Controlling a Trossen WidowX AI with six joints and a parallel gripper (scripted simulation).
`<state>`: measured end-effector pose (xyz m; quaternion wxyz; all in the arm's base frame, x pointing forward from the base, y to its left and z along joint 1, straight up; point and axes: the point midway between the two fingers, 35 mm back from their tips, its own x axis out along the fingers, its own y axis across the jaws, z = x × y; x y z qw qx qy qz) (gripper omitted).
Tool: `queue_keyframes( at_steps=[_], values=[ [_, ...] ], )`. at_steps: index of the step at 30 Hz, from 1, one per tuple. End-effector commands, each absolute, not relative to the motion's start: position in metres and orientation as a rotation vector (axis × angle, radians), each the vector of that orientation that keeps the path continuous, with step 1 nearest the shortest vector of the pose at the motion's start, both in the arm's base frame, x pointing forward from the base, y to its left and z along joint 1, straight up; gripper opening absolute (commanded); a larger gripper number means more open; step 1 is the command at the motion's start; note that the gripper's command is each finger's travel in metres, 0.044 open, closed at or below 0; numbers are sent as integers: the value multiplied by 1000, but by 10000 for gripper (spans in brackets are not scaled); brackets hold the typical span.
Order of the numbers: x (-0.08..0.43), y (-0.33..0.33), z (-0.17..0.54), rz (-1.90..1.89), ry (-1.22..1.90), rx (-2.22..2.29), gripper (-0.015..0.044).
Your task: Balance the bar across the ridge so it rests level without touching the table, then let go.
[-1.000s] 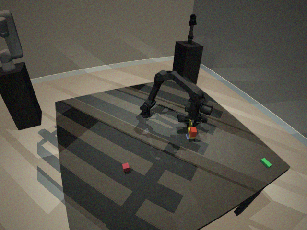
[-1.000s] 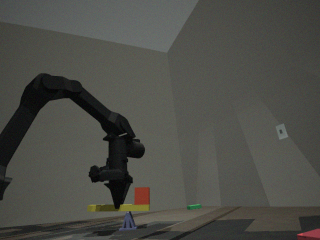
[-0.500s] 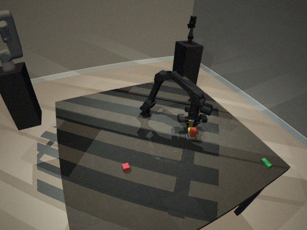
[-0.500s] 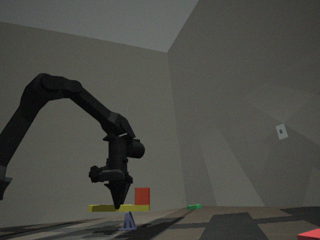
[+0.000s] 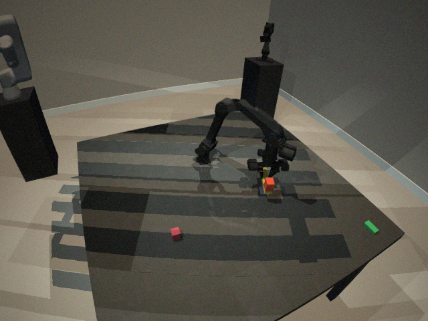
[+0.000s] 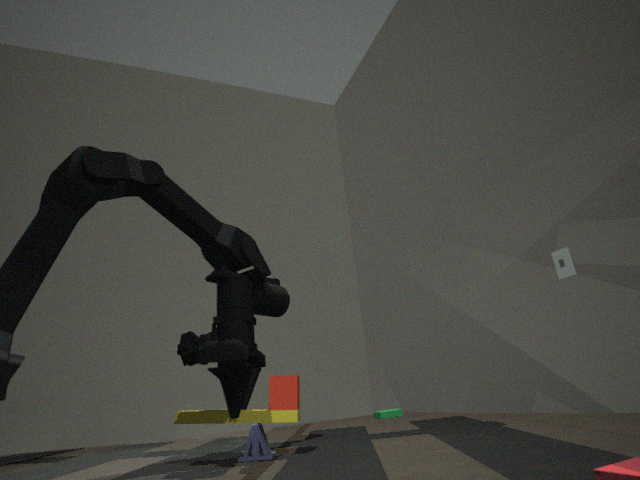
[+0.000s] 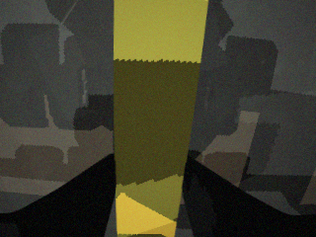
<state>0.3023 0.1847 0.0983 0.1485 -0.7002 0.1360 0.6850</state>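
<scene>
The yellow bar [image 5: 265, 172] [image 6: 202, 416] [image 7: 159, 35] has an orange-red block [image 5: 269, 185] [image 6: 283, 393] standing on one end. My gripper [image 6: 234, 414] [image 7: 149, 163] is shut on the bar, one finger on each side. It grips on the side of the ridge away from the block. The bar looks about level, clear of the table. The blue-violet ridge [image 5: 261, 191] [image 6: 256, 444] stands on the table under the bar, between the fingers and the block. Its top is at or just below the bar's underside; contact cannot be told.
A red cube [image 5: 175, 233] [image 6: 622, 469] lies on the table [image 5: 207, 293] away from the ridge. A green block [image 5: 370, 227] [image 6: 388, 413] lies near the table's right corner. Striped shadows cross the table.
</scene>
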Motion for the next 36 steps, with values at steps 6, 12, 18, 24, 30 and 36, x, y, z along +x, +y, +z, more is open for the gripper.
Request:
queue_keyframes(
  at_steps=[6, 12, 18, 24, 30, 36],
  values=[
    [302, 185, 97, 1973, 384, -2015, 0],
    [302, 185, 96, 1973, 384, -2015, 0],
    [302, 185, 96, 1973, 384, -2015, 0],
    [302, 185, 95, 1973, 384, -2015, 0],
    [302, 185, 95, 1973, 384, -2015, 0],
    [302, 185, 94, 1973, 384, -2015, 0]
  ],
)
